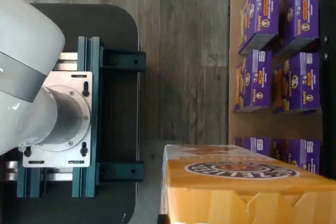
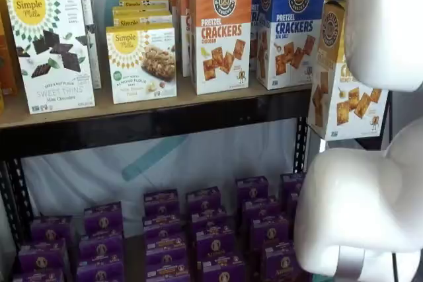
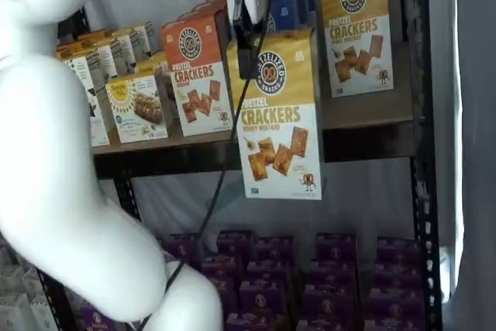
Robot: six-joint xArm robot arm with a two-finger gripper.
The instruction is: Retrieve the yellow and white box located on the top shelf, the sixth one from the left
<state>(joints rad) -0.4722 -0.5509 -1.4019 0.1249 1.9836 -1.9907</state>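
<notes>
A robot's black fingers (image 3: 246, 44) are clamped on the top edge of the yellow and white box (image 3: 280, 114) of pretzel crackers, which hangs in the air in front of the top shelf (image 3: 364, 118), clear of the orange box (image 3: 198, 71) still standing there. Purple boxes (image 3: 263, 284) fill the lower level
</notes>
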